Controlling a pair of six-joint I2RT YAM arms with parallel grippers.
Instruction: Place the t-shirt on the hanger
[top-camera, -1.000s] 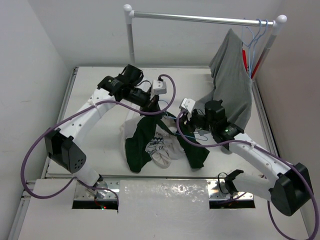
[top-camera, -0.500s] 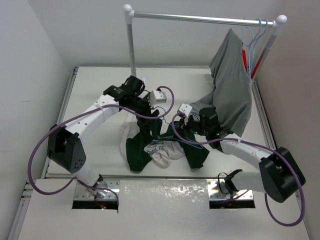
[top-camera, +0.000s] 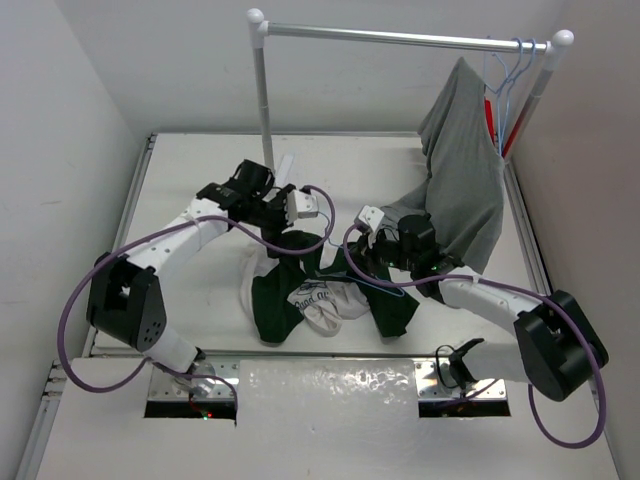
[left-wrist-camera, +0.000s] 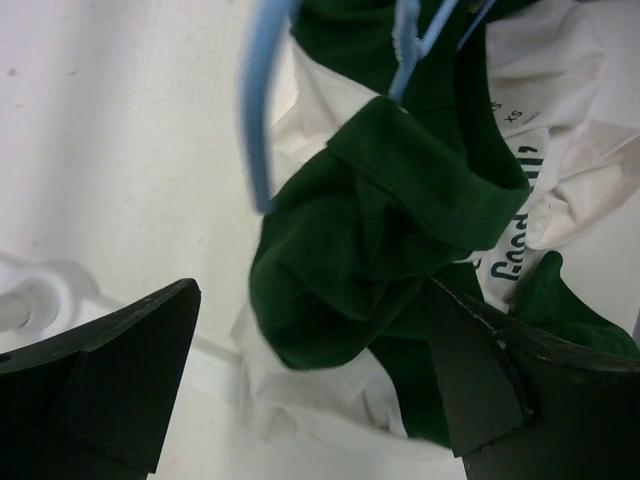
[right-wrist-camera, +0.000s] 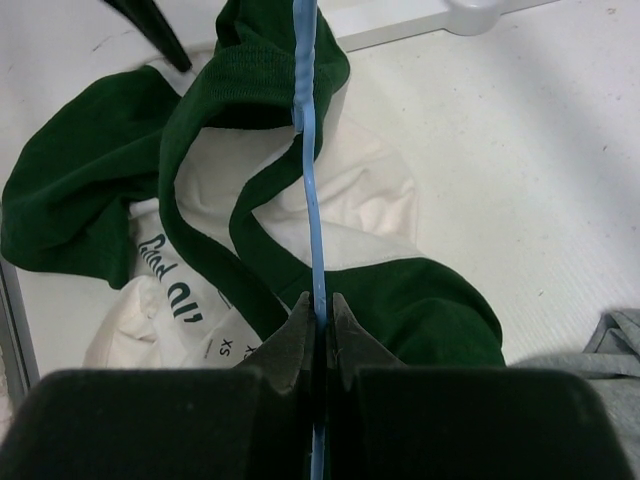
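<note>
1. Desk (top-camera: 200, 180): white surface carrying all the items below. Both arms reach over its middle.
2. Garment rail (top-camera: 400, 37): white bar on white posts along the far edge. Spare pale-blue hangers (top-camera: 510, 70) hook over its right end.
3. Grey shirt (top-camera: 460, 170): hangs from the right end of the rail. Its lower edge drapes onto the desk just behind the right arm.
4. T-shirt (top-camera: 300, 295): lies crumpled on the desk between the two arms, near the front centre. It has a white body, dark green sleeves and collar, and dark lettering partly visible among the folds.
5. Hanger (right-wrist-camera: 312, 200): thin pale-blue wire, raised over the t-shirt. In the right wrist view the wire runs across the open green collar and the white fabric inside it. Whether it passes through the collar cannot be determined.
6. Right hand (right-wrist-camera: 318, 310): fingers closed tightly on the hanger wire, positioned above the green hem.
7. Left hand (left-wrist-camera: 300, 370): fingers spread wide apart and gripping nothing. It hovers above a bunched green sleeve, and a blurred section of the hanger crosses the view ahead of it.
</note>
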